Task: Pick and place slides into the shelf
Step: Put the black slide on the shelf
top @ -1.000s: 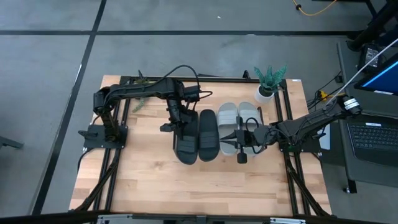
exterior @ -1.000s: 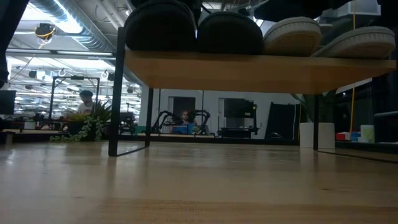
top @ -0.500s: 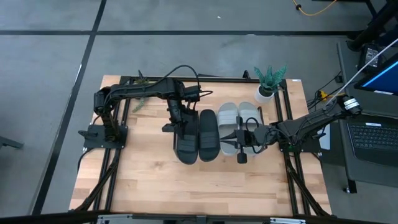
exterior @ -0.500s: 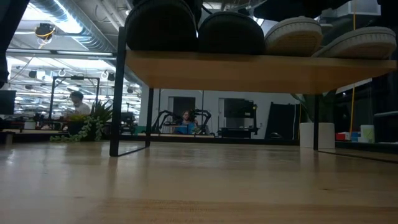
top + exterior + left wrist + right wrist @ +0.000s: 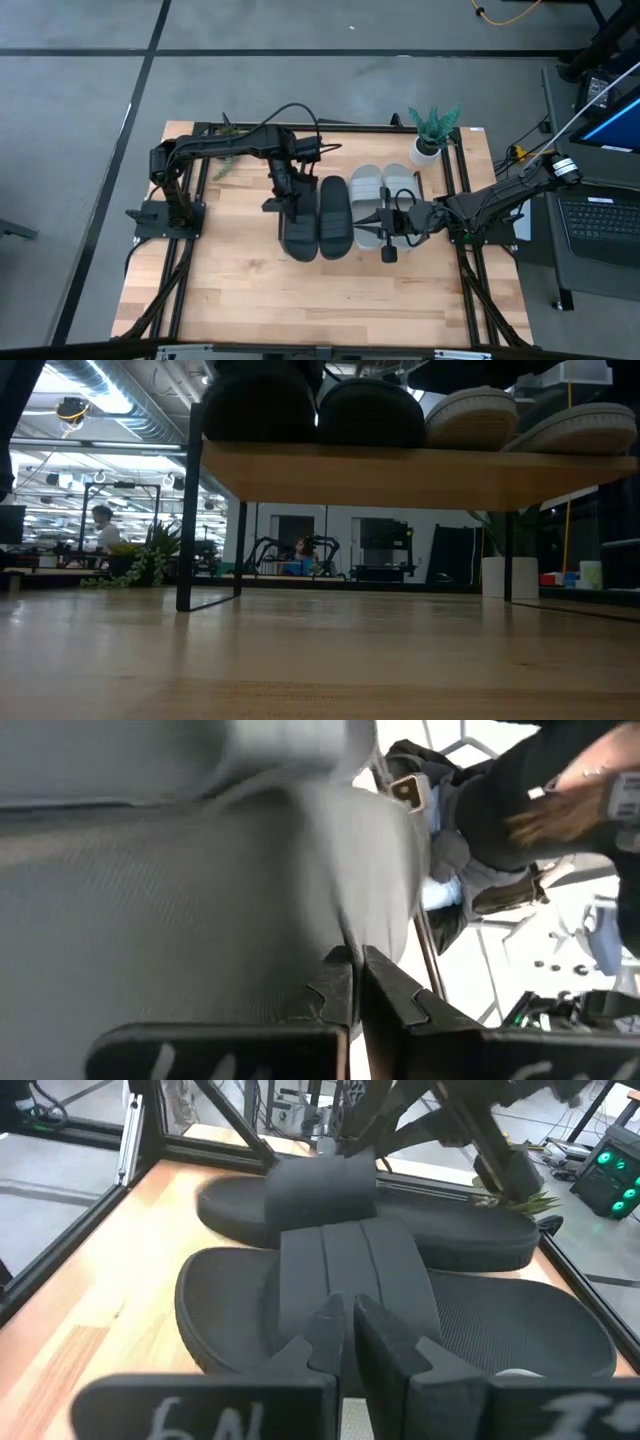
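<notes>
Four slides lie side by side on the shelf [image 5: 400, 472], a light-wood board on black wire legs. Two are black [image 5: 298, 235] [image 5: 335, 215] and two light grey [image 5: 366, 192] [image 5: 398, 183]. In the low view their near ends jut over the board's edge, and the rightmost grey one [image 5: 575, 425] sits tilted. My left gripper [image 5: 288, 200] [image 5: 352, 965] is shut over the far half of the left black slide [image 5: 258, 405]. My right gripper [image 5: 378, 235] [image 5: 345, 1315] hovers shut over the near ends of the grey slides, with nothing between its fingers. My left gripper's shut fingertips [image 5: 335, 975] lie against the left black slide's upper surface [image 5: 280, 890], beside a raised edge. They come slanting down from the table's far left. The arm hides the exact part in the high view. The slide lies flat on the shelf.
A potted plant [image 5: 432, 135] stands at the table's far right corner and a green sprig [image 5: 222, 165] lies at the far left. A laptop [image 5: 600, 225] sits beyond the right edge. Bare tabletop [image 5: 300, 300] spreads toward the near edge. People move in the room behind [image 5: 100, 525].
My left gripper has rolled a little about its own axis while staying over the left black slide. In the low view that slide's near end stands slightly differently than before. The right arm has kept still.
</notes>
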### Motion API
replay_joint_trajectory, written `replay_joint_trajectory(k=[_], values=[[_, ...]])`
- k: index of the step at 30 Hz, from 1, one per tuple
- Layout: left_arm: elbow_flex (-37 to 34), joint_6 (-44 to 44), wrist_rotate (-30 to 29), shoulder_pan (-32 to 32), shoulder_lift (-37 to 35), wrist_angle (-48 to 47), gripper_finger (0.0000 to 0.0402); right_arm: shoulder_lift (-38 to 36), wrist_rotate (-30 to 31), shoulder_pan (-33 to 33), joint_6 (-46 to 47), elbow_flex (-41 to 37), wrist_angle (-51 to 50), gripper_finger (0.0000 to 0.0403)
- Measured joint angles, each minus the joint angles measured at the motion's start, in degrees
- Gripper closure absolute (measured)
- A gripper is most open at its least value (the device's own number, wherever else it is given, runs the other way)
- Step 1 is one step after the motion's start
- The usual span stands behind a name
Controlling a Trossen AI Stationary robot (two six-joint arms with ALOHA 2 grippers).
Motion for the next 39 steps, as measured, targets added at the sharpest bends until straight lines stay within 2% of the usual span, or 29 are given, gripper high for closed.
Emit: replay_joint_trajectory(k=[11, 31, 39], values=[[0.0, -1.3, -1.0, 0.2, 0.0, 0.9, 0.0399, 0.0, 0.0, 0.0, -0.7, 0.0, 0.0, 0.0375], [0.0, -3.3, -9.5, 0.2, 0.0, 8.2, 0.0293, 0.0, -0.1, 0.0, -0.2, 0.0, -0.1, 0.0375], [0.0, -4.2, -10.1, 0.2, 0.0, 8.1, 0.0249, 0.0, -0.1, 0.0, -0.3, 0.0, -0.2, 0.0375]])
